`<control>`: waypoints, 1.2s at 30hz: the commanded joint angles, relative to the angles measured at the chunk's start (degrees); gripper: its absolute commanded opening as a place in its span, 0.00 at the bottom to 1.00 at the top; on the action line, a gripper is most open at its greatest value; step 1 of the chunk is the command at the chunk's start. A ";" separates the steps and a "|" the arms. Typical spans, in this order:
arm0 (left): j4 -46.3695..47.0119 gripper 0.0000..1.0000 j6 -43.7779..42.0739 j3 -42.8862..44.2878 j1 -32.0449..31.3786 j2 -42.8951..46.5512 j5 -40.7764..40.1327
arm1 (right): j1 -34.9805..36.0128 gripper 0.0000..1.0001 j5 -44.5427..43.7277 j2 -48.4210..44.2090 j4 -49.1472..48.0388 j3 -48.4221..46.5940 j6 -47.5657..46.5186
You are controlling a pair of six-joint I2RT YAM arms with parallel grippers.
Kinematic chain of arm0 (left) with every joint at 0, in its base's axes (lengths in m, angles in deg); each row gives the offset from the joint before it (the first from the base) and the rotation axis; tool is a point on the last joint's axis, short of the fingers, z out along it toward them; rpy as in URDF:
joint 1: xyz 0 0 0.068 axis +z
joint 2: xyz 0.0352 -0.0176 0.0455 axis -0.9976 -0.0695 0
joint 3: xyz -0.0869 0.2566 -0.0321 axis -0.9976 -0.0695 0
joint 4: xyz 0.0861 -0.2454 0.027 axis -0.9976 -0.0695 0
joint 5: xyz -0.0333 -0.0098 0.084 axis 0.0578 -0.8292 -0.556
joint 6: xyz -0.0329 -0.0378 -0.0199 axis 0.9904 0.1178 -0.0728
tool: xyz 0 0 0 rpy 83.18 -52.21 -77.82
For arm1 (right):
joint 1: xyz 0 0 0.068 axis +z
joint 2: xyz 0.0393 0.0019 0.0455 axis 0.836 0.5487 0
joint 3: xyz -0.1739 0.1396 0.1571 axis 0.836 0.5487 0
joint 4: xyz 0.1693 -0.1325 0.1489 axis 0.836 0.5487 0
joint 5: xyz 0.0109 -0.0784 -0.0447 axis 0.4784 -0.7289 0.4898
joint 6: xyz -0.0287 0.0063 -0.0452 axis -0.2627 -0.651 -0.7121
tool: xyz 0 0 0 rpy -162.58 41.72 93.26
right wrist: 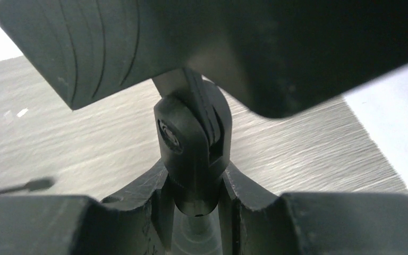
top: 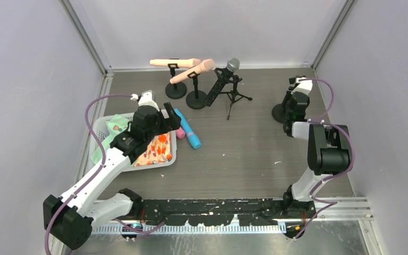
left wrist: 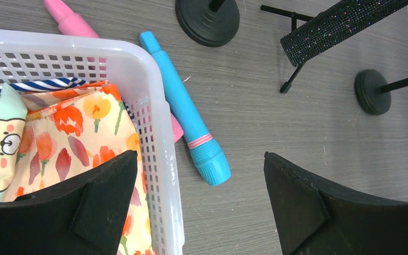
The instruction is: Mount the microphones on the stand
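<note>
Robot lab test cell, probably: plain pale walls [top: 26,79] and metal corner posts [top: 85,34] box in a grey wood-grain table [top: 255,159]. Left arm [top: 101,170] and right arm [top: 324,154] are bolted to a black rail [top: 212,206].

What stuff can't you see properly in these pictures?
- Pink microphone: left wrist view, middle hidden behind the basket; top view, mostly under the left arm.
- Right-hand stand: top view, clip hidden by the right gripper; right wrist view, top cut off.
- Black microphone: left wrist view, head cut off by the top edge.
</note>
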 commanded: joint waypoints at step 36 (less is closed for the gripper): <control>-21.98 0.98 27.05 24.72 -21.87 -37.64 -30.46 | 51.04 0.49 -23.30 -43.94 11.71 27.70 5.37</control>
